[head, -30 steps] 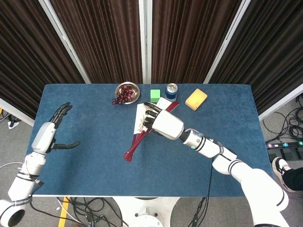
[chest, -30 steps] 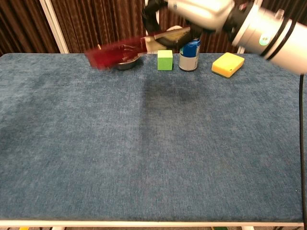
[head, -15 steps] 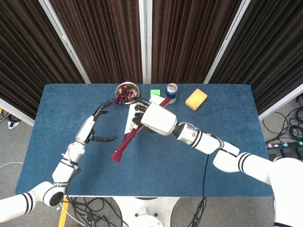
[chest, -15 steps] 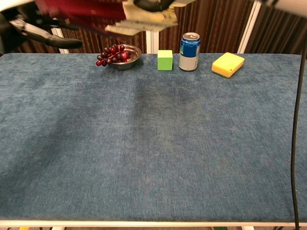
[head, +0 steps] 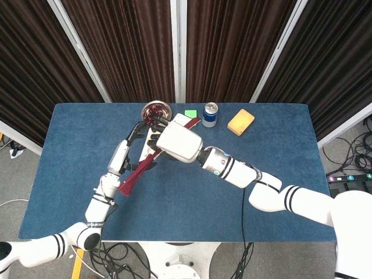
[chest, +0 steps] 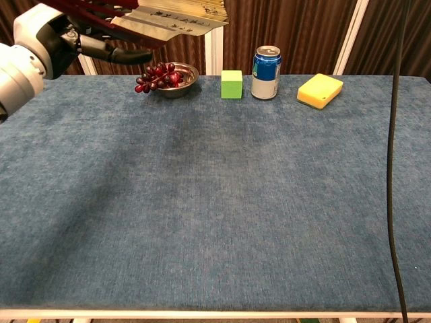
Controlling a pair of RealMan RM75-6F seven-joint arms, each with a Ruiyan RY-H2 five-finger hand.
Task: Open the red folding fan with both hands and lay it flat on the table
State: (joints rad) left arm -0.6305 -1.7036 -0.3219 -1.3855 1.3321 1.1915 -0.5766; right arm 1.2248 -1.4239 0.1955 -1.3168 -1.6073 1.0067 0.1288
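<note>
My right hand (head: pixel 179 144) clamps the light, fragile red fan (head: pixel 139 172) mid-ribs; my left hand's (head: pixel 123 156) fingers, apart, should take its outer guard.

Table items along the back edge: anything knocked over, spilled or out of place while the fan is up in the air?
Nothing stands out. The can stands upright, the green block and yellow sponge sit flat. The grapes hang partly over the bowl rim; none lie loose on the table.

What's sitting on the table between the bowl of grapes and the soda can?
A green block sits between the bowl of grapes and the soda can, clearest in the chest view.
</note>
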